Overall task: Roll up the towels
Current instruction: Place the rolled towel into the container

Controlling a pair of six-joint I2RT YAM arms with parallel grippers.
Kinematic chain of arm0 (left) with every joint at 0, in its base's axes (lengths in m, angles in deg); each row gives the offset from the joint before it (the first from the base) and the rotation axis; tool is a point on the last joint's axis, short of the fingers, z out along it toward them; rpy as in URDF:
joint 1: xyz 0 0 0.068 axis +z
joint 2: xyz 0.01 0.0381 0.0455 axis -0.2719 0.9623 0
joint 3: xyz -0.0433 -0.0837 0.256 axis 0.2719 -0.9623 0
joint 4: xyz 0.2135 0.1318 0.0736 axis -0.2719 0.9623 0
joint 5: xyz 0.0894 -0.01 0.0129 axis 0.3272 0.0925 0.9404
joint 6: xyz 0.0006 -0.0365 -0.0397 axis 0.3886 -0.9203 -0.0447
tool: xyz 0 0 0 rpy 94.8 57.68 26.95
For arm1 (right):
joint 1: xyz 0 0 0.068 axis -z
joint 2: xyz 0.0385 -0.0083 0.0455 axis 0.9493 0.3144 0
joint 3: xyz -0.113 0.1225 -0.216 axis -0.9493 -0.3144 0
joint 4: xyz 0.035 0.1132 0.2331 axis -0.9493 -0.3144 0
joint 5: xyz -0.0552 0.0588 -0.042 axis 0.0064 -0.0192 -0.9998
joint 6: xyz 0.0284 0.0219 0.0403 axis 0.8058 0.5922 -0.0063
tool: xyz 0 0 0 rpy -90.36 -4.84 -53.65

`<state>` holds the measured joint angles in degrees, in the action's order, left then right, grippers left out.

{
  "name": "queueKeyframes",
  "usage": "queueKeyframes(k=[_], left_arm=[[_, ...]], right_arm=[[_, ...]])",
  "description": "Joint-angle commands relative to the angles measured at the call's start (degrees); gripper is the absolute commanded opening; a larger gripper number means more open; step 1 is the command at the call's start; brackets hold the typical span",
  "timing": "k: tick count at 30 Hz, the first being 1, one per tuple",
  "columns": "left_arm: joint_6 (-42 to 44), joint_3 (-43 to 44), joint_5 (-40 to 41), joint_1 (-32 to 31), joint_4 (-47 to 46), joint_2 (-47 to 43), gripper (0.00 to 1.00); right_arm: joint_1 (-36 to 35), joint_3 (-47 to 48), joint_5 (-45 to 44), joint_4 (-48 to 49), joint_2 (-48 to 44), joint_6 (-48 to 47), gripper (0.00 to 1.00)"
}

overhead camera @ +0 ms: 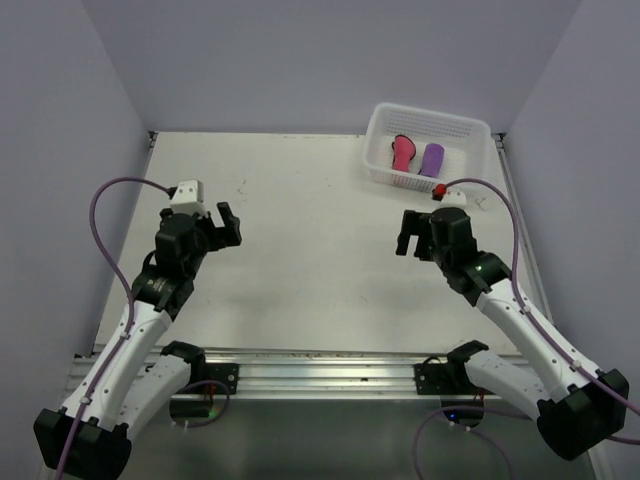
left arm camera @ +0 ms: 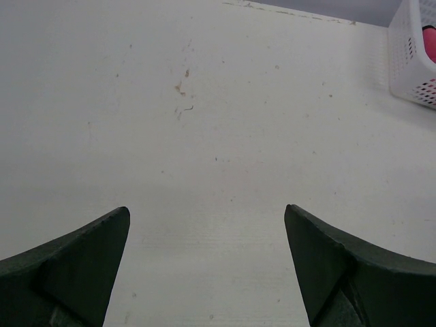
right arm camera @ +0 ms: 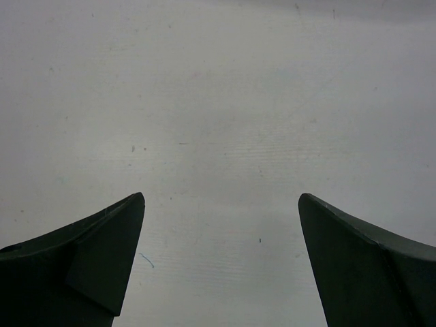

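Two rolled towels lie side by side inside the white basket (overhead camera: 478,128) at the back right: a pink-red roll (overhead camera: 402,153) with a black edge and a purple roll (overhead camera: 431,159). My left gripper (overhead camera: 222,226) hovers open over the bare table on the left, far from the towels. In the left wrist view the left gripper (left arm camera: 207,216) has only table between its fingers, and a pink-red towel sliver (left arm camera: 429,41) shows in the basket corner (left arm camera: 407,54). My right gripper (overhead camera: 412,232) is open below the basket. The right wrist view shows the right gripper (right arm camera: 221,203) over empty table.
The white table (overhead camera: 300,220) is bounded by grey walls at the left, back and right. The arm bases sit on a metal rail (overhead camera: 320,372) at the near edge. A small red part (overhead camera: 439,189) sits on the right wrist just in front of the basket.
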<state>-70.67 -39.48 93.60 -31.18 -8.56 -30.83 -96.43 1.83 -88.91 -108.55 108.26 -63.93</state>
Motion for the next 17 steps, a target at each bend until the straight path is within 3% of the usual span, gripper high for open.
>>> queueKeyframes(k=[1, 17], left_arm=[[1.41, 0.90, 0.88, -0.33, -0.82, -0.24, 1.00], [1.23, 1.43, -0.17, -0.33, 0.07, 1.08, 1.00]], right_arm=[[-0.21, 0.76, 1.00, -0.09, 1.13, 0.53, 0.99], [-0.12, 0.23, 4.07, 1.67, 3.94, -0.27, 0.99]])
